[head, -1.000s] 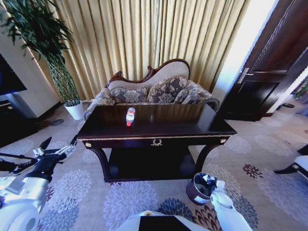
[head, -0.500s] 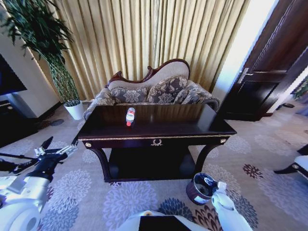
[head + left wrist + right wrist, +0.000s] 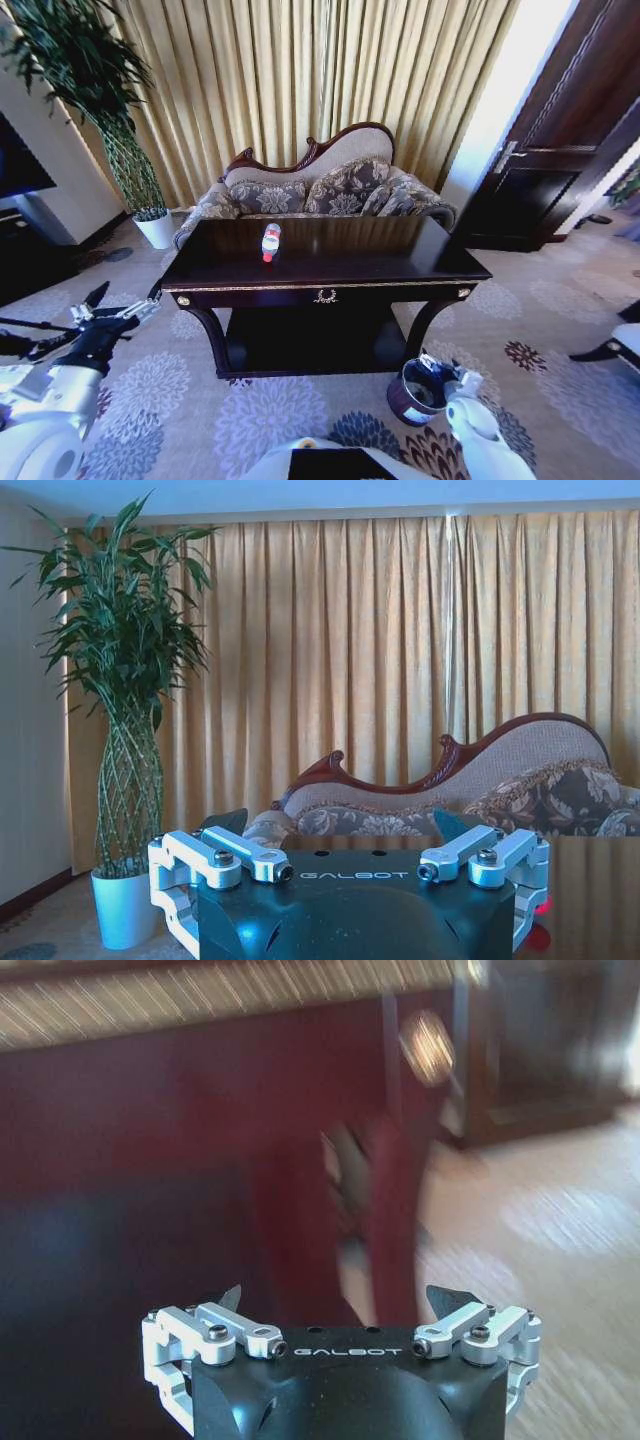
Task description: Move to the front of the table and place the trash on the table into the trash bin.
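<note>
Right end effector [image 3: 441, 379] hangs spread over the trash bin [image 3: 411, 397]; left end effector [image 3: 118, 310] spread, raised beside the table [image 3: 400, 263].

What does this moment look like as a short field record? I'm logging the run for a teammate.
table: dark table in front of a sofa
trash on table: one bottle, lying on its side
bin: on the carpet by the table's right front leg
right hand: open, well above the bin
left hand: open, held out at the left, clear of the table
plant: in a white pot, left of the sofa
</note>
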Controlling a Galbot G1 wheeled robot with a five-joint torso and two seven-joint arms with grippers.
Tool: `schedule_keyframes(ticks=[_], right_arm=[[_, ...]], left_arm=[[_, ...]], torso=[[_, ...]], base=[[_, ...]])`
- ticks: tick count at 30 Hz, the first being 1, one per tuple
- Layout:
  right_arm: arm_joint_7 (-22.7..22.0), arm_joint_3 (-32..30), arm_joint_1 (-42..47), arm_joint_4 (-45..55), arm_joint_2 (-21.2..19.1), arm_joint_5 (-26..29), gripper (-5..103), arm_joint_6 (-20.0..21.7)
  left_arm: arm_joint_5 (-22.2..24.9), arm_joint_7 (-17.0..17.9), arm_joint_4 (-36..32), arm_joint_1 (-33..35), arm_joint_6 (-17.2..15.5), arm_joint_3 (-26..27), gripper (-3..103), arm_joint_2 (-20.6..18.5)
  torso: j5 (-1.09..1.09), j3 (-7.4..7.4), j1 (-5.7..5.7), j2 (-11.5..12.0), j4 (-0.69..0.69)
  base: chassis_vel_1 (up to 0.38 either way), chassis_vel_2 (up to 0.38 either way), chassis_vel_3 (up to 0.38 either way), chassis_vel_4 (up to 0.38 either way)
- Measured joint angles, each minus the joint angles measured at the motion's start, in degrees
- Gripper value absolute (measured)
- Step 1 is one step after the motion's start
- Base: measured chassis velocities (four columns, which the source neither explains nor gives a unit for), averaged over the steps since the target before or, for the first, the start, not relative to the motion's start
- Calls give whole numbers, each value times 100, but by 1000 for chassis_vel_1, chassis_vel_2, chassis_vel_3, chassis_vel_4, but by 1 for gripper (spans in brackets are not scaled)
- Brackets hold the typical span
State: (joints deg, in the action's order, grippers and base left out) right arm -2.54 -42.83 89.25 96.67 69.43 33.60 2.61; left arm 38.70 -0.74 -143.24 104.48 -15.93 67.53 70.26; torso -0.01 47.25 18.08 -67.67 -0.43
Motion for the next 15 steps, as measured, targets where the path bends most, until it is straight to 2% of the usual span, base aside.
schedule_keyframes(ticks=[8, 15], right_arm=[[261, -208, 853, 2484, 86, 73, 100, -148], [269, -115, 1102, 3832, 235, -87, 100, 174]], left_arm=[[14, -2, 0, -36, 5, 18, 100, -47], [19, -3, 0, -42, 20, 17, 100, -42]], torso=[[-1, 0, 0, 0, 1], [0, 0, 0, -1, 1]], base=[[0, 0, 0, 0], [0, 0, 0, 0]])
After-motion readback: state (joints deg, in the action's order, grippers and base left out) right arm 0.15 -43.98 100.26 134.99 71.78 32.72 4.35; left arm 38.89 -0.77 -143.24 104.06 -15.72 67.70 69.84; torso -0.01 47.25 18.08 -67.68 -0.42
